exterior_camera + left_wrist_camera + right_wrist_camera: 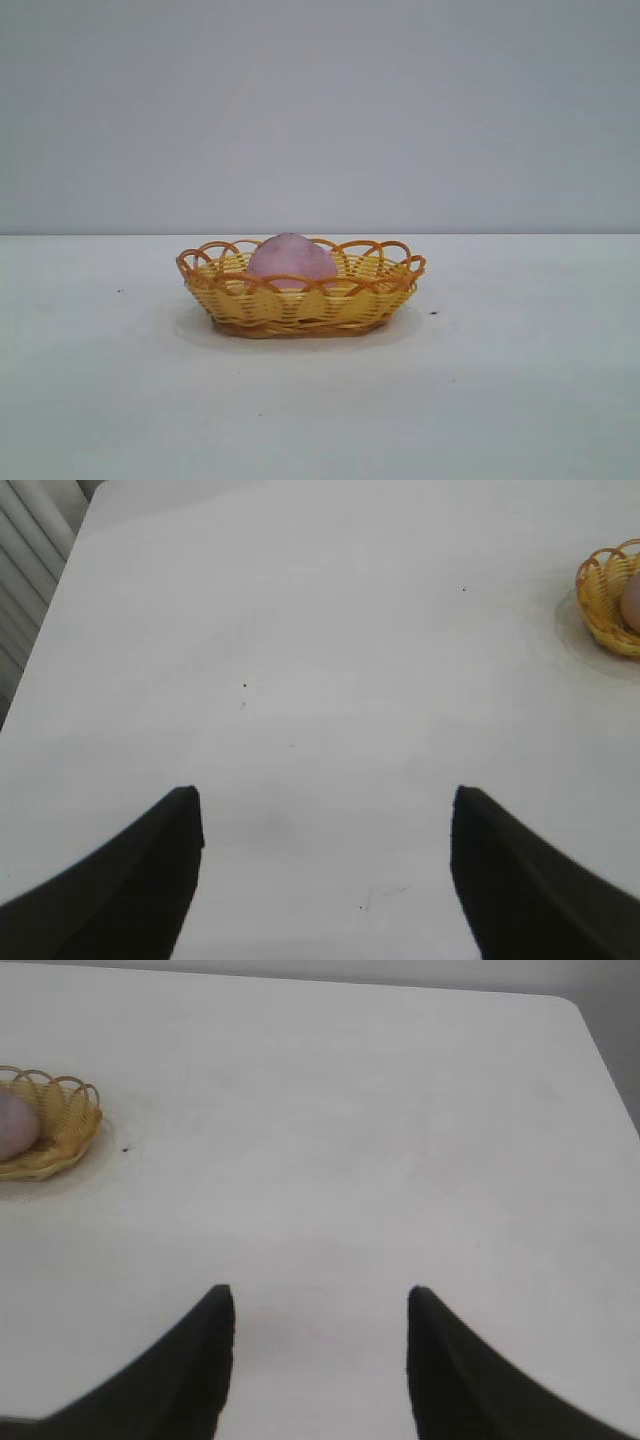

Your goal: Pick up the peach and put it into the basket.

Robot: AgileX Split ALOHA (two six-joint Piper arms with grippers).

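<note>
The pale pink peach (291,260) lies inside the yellow wicker basket (300,305) with an orange-brown looped rim, in the middle of the white table. Neither arm shows in the exterior view. In the left wrist view the left gripper (325,805) is open over bare table, with the basket (603,605) and a sliver of the peach (633,602) far off at the frame's edge. The right gripper (320,1300) is open too, nothing between its dark fingers, and the basket (65,1125) with the peach (15,1125) sits well away from it.
The white table (520,380) spreads wide on all sides of the basket, with a few small dark specks on it. A plain grey wall rises behind. The table's corner (565,1005) and a ribbed grey surface (30,570) beyond its edge show in the wrist views.
</note>
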